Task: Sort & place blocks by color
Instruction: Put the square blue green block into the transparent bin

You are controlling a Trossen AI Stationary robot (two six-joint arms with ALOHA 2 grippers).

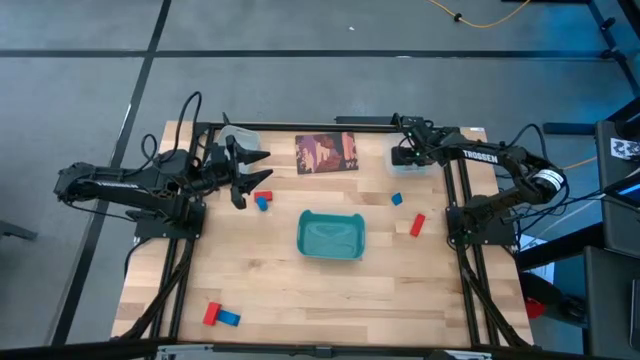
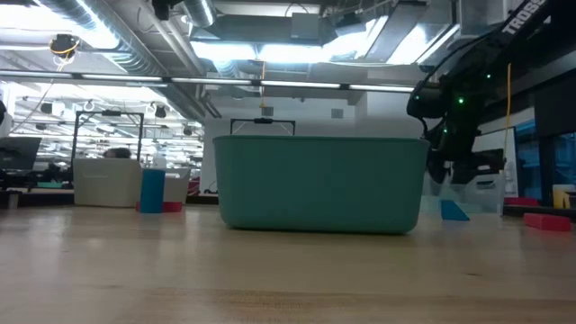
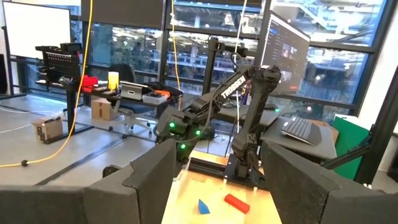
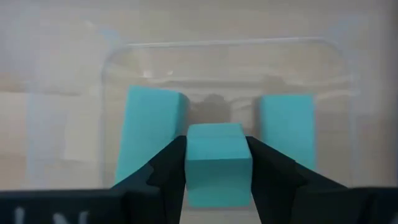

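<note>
Right end effector (image 4: 217,163) clamped on a light cyan block (image 4: 218,158), over a clear plastic container (image 4: 227,53) at the surface's far right; two more cyan blocks (image 4: 149,127) inside. Left end effector (image 1: 245,172) open, far left, above a red and blue block pair (image 1: 262,200).

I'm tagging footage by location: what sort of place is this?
Probably a robotics lab or workshop: a pale wooden table, exposed ceiling ducts overhead, and cluttered workbenches behind.
</note>
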